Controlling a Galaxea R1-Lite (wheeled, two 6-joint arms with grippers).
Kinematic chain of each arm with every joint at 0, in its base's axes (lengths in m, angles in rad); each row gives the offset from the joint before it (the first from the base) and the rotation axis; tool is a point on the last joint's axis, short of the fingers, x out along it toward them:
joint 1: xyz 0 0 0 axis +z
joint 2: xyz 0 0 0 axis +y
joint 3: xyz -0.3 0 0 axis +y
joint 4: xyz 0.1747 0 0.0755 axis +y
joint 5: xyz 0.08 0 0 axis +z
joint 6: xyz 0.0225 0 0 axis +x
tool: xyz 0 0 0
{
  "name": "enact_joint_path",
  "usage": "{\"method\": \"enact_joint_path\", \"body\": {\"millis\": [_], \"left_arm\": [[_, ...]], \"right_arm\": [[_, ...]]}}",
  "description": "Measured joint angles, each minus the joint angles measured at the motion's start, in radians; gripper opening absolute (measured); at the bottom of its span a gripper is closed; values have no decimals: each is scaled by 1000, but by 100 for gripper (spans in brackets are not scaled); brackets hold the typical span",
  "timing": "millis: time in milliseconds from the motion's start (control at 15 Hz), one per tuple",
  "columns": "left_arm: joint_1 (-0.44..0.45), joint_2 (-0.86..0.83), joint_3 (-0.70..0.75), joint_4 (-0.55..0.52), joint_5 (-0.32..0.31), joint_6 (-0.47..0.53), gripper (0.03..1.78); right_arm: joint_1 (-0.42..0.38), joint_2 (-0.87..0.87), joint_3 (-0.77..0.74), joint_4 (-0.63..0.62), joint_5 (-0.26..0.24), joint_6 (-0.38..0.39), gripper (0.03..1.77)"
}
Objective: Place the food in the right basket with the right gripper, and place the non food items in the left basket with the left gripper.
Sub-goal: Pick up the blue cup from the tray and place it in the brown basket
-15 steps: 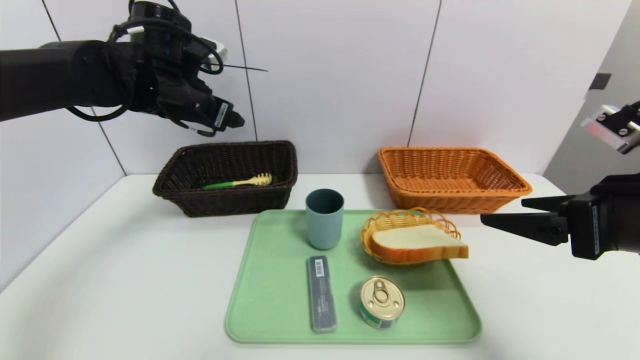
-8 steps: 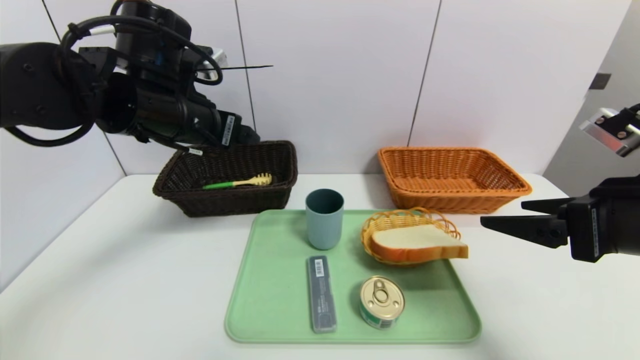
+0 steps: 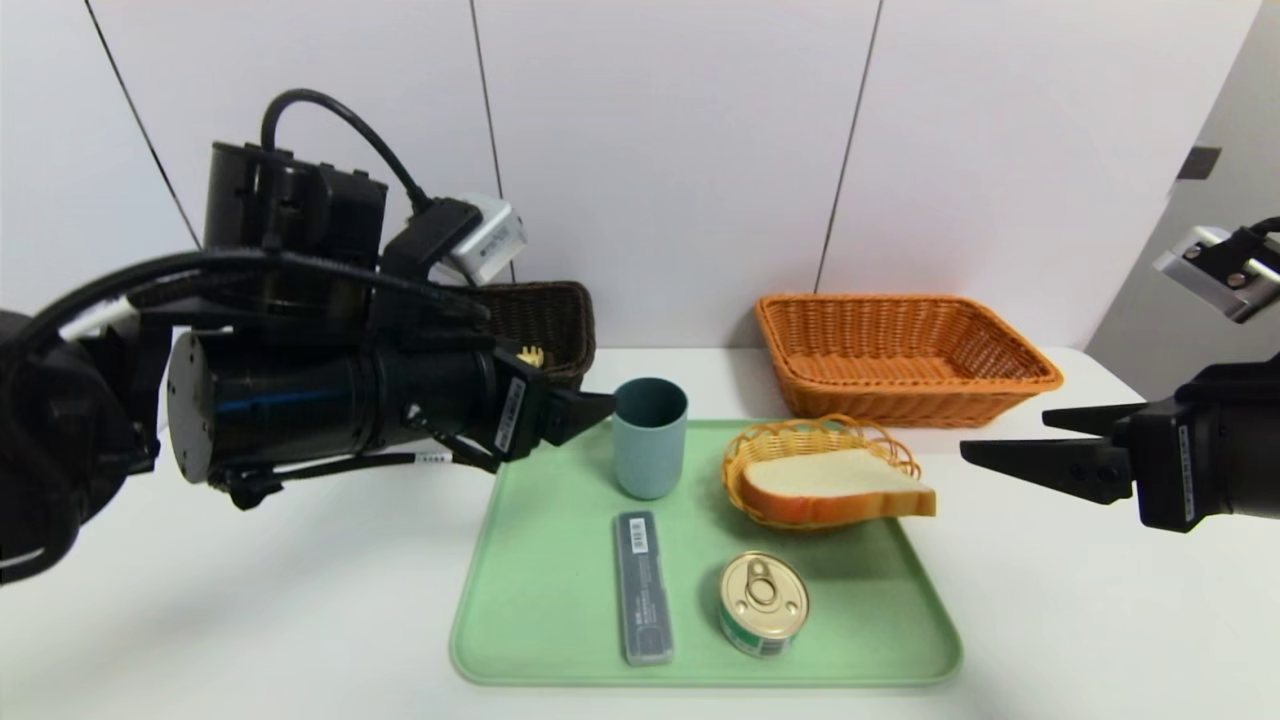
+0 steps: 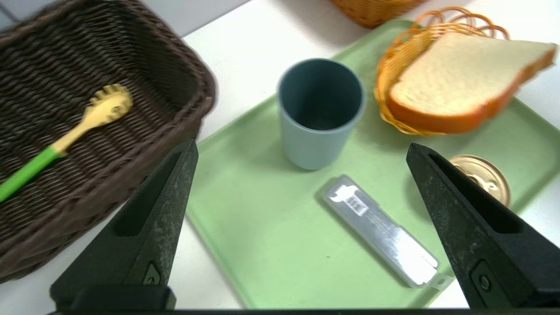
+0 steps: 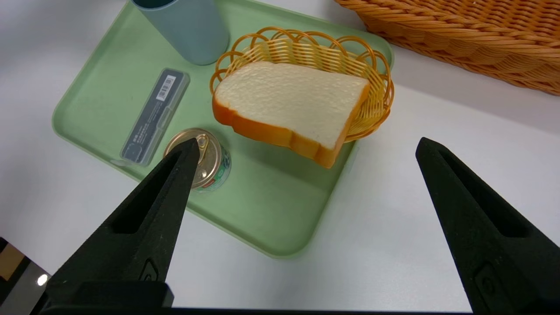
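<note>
Left gripper [image 4: 299, 192], jaws spread wide and empty, hovers at frame left beside the blue cup [image 3: 649, 436] on the green tray [image 3: 540, 600]; right gripper [image 3: 1020, 445], equally wide and empty, waits at right. A careless approach could topple the upright cup.

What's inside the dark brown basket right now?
In the left wrist view, the dark brown basket holds one pasta spoon, yellow head, green handle. The basket's left part is out of frame, so anything there cannot be seen.
</note>
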Motion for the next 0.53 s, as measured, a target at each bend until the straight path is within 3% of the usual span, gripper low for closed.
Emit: {"method": "enact_joint_path", "body": {"millis": [333, 533], "left_arm": [[-50, -11, 293, -354, -137, 34, 169], [-53, 36, 382, -521, -151, 37, 169]], "right_arm": [[-1, 0, 9, 1, -5, -3, 171], [0, 0, 12, 1, -5, -4, 171]]}}
